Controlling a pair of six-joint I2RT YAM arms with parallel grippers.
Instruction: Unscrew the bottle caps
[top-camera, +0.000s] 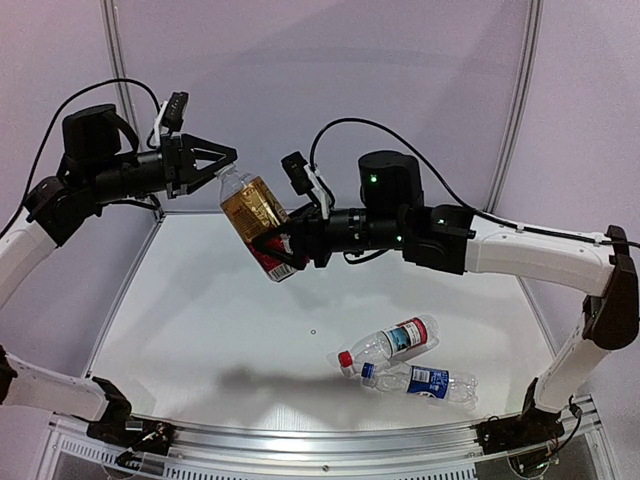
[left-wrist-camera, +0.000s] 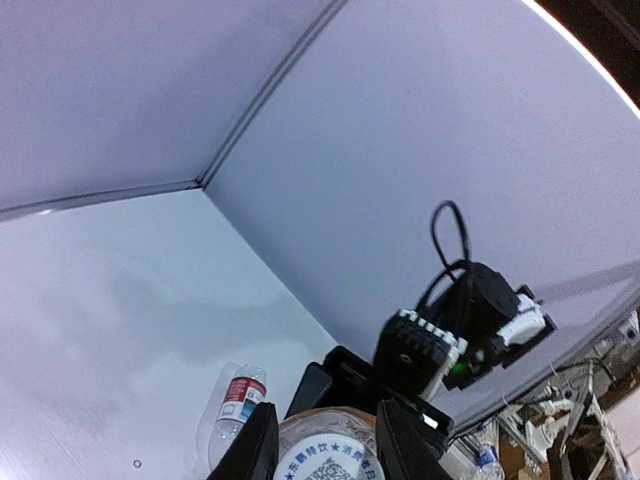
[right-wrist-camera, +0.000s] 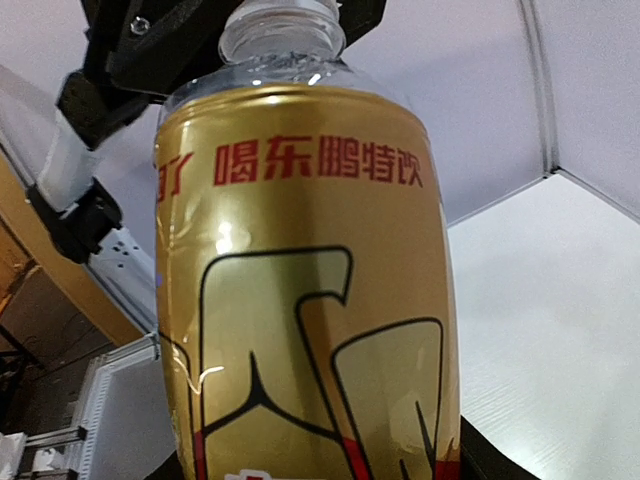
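The amber bottle (top-camera: 255, 213) with the gold-red label (right-wrist-camera: 300, 300) hangs tilted in the air above the table's back left. My right gripper (top-camera: 284, 247) is shut on its lower body. Its neck points up and left into my left gripper (top-camera: 217, 168). In the left wrist view the white cap (left-wrist-camera: 325, 455) sits between the two black fingers (left-wrist-camera: 255, 450), which press on its sides. Two more bottles lie on the table at the front right. One has a red-white label (top-camera: 397, 339) and a red cap (top-camera: 345, 358). The other has a blue label (top-camera: 428, 382) and a blue cap (top-camera: 367, 370).
The white table (top-camera: 200, 320) is closed in by pale walls at the back and sides. A metal rail (top-camera: 330, 440) runs along its near edge. The right arm (top-camera: 540, 255) reaches across the back right.
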